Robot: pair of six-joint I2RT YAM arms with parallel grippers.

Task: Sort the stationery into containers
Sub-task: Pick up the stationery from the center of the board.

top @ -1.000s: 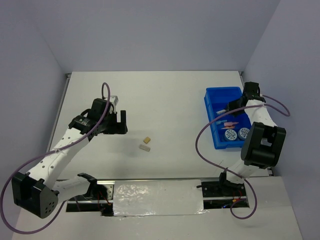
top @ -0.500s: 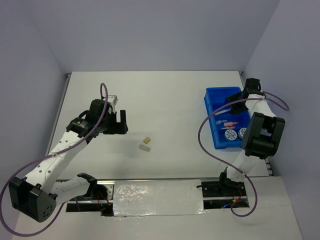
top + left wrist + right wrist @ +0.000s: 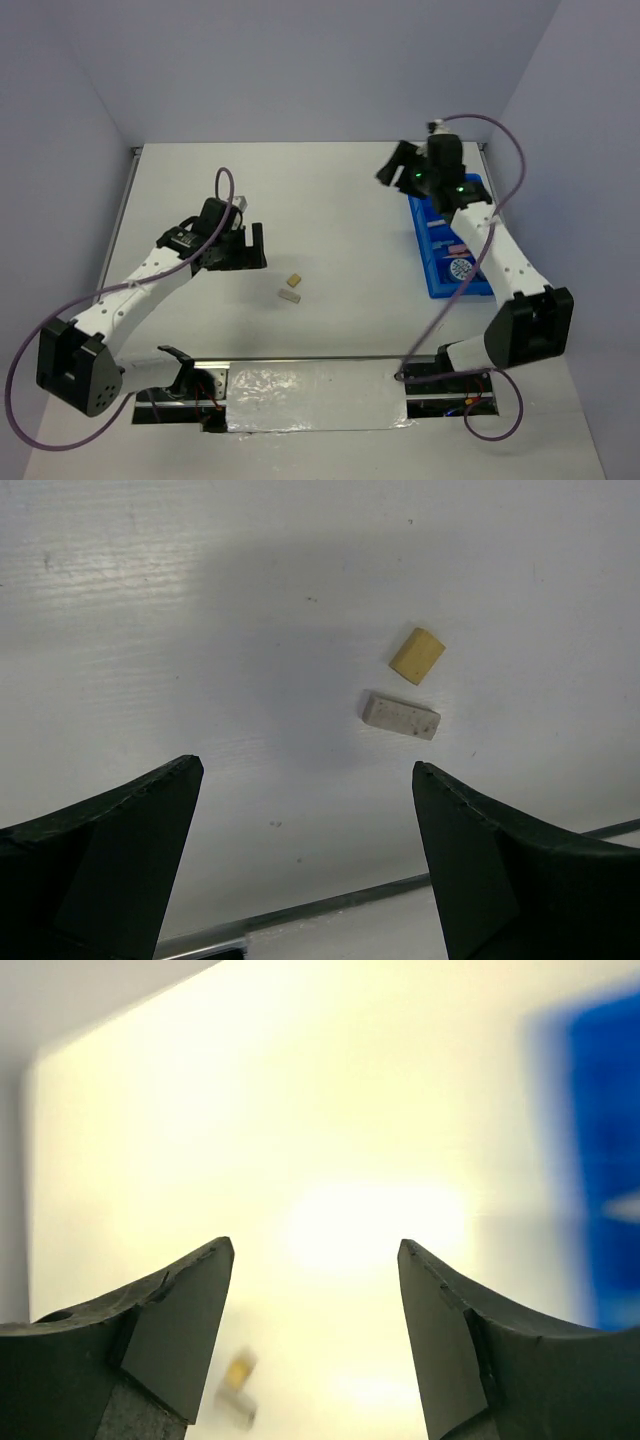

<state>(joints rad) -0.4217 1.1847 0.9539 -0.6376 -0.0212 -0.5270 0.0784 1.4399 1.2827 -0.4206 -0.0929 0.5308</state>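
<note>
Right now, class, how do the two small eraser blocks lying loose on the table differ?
The tan block is yellow-brown; the grey block is pale and speckled. The tan block is short and stubby; the grey block is longer and slimmer. Both lie flat on the table, close together but not touching.

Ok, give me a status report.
Left gripper open, empty, short of tan rectangular eraser block and grey-white eraser block. Right gripper open, empty, high by bright blue plastic compartment tray. Blocks unobstructed.
</note>
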